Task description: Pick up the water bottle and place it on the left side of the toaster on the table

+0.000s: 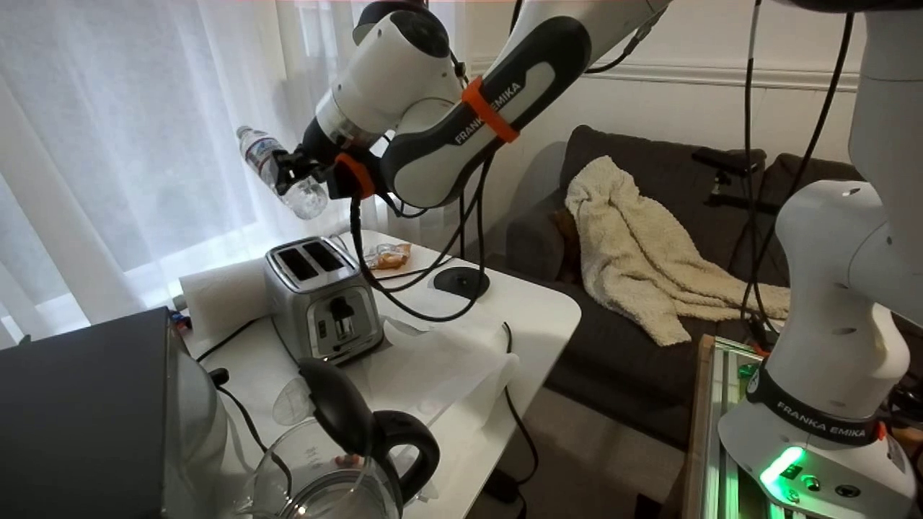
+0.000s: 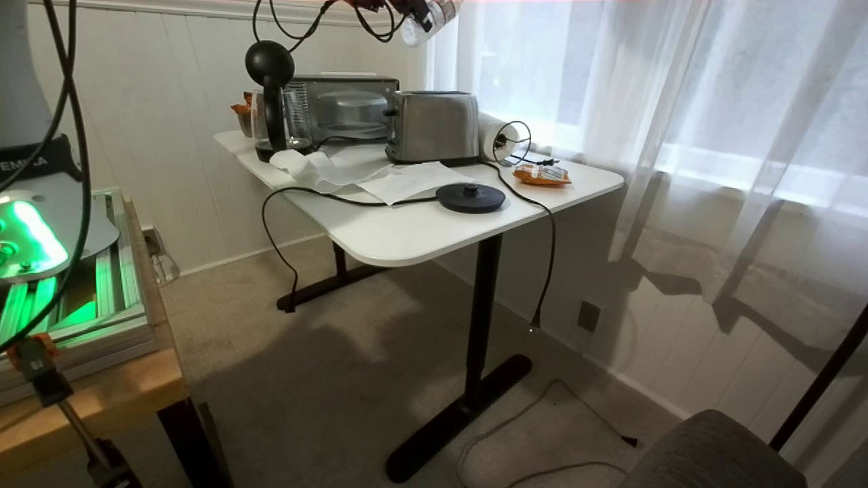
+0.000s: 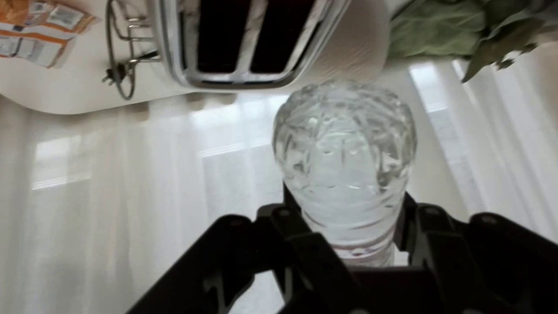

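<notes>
A clear plastic water bottle point(image 1: 306, 200) is held in the air, tilted, with its cap end up and towards the curtains. It also shows at the top of an exterior view point(image 2: 415, 32), partly cut off, and its base fills the middle of the wrist view point(image 3: 344, 148). My gripper point(image 1: 287, 171) is shut around the bottle's middle, with a finger on each side in the wrist view point(image 3: 348, 218). The steel toaster point(image 1: 324, 317) stands upright on the white table point(image 1: 537, 317), below the bottle. Its slots show at the top of the wrist view point(image 3: 242, 78).
A glass kettle point(image 1: 324, 468) and a dark toaster oven point(image 1: 79, 418) stand at one end of the table. A paper towel roll point(image 1: 227, 295) lies behind the toaster. White paper point(image 2: 413, 181), a black kettle base point(image 2: 470, 197), an orange packet point(image 2: 542, 176) and cords lie about the toaster.
</notes>
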Robot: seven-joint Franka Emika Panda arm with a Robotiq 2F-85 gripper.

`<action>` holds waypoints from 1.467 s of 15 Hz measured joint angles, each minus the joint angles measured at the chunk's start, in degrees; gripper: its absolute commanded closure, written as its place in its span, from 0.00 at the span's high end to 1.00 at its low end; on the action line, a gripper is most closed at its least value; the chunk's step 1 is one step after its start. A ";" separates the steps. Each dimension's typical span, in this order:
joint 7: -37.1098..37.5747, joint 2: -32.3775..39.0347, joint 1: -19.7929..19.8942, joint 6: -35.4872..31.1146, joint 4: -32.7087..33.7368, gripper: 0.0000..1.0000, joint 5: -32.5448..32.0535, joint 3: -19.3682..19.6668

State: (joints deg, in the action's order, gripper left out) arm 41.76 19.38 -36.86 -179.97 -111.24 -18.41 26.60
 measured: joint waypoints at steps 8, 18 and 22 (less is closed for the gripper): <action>-5.61 -5.53 5.48 -0.25 -7.34 0.48 1.57 -13.28; -12.90 -2.33 9.43 7.36 -4.44 0.23 4.24 -19.93; -24.10 2.19 16.33 15.27 2.97 0.23 9.09 -26.11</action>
State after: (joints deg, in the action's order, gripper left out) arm 17.65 21.56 -20.53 -164.70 -108.27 -9.32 0.49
